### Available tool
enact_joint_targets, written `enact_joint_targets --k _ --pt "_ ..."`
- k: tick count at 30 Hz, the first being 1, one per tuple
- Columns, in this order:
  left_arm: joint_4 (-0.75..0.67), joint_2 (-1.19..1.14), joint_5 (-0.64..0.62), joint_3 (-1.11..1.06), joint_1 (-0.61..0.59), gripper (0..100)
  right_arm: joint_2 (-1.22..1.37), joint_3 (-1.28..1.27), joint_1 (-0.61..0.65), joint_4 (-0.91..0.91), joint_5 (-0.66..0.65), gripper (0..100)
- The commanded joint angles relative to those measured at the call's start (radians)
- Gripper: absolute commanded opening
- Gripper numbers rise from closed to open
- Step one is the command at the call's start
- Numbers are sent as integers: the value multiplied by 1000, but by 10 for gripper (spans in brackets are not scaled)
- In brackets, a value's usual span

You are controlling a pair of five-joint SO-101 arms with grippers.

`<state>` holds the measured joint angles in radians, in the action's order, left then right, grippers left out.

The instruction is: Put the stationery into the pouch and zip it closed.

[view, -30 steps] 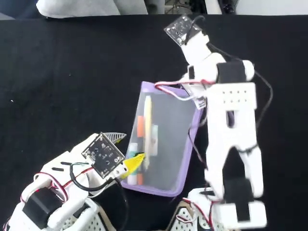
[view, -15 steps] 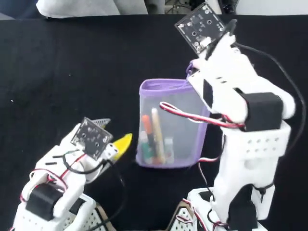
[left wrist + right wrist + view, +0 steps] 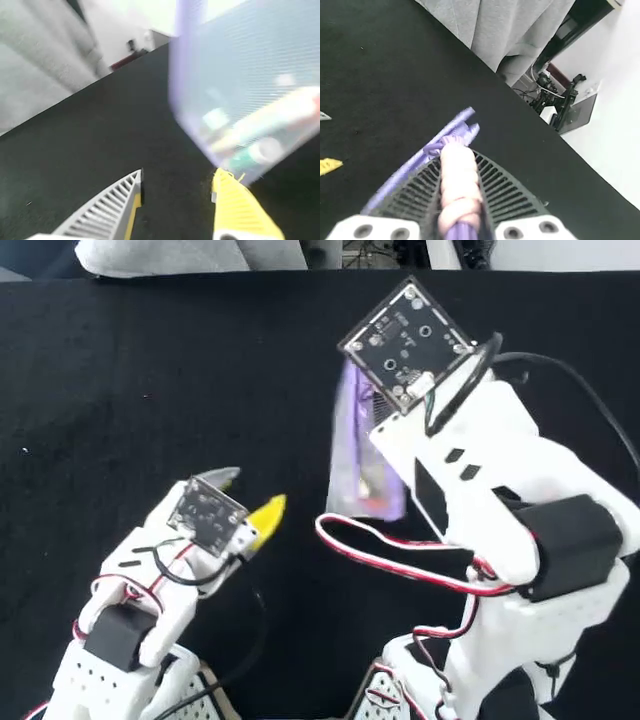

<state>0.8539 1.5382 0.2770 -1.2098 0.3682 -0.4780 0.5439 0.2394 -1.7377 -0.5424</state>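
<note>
Pouch (image 3: pixel 356 445) with stationery (image 3: pixel 260 127) inside, hanging from right jaws clamped on its pink cord strap, left jaws apart, empty

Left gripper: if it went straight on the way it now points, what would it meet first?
Probably the mesh pouch, whose lower corner hangs just ahead of the left gripper; depth is unclear.
</note>
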Motion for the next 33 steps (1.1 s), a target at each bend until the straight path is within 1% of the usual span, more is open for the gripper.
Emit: enact_joint_targets --k 1,5,8,11,15,18,20,24,25,27,31,33 --pt "-18 8 -3 10 97 230 -36 4 20 -15 3 11" --pt "-18 8 -3 16 196 228 -38 8 77 -21 -21 11" --pt "-18 8 -3 44 202 228 -39 12 98 -15 -25 11" --pt "-17 8 -9 67 128 228 -38 47 98 -20 -26 11" --pt "-18 8 -100 101 -19 228 -39 93 98 -28 -49 11" --pt "-17 8 -109 145 -113 228 -38 91 98 -28 -49 11" --pt "-6 8 -114 154 -140 228 -30 91 98 -26 -9 11" --pt "46 8 -115 160 -137 228 -12 96 92 14 44 11" --pt "46 8 -115 159 -137 228 -4 99 86 38 54 11" --pt "51 8 -123 159 -137 228 10 99 29 89 60 11" --pt "52 8 -196 150 -137 228 24 99 -91 158 61 11" --pt "54 8 -213 143 -137 228 31 97 -147 173 91 11"
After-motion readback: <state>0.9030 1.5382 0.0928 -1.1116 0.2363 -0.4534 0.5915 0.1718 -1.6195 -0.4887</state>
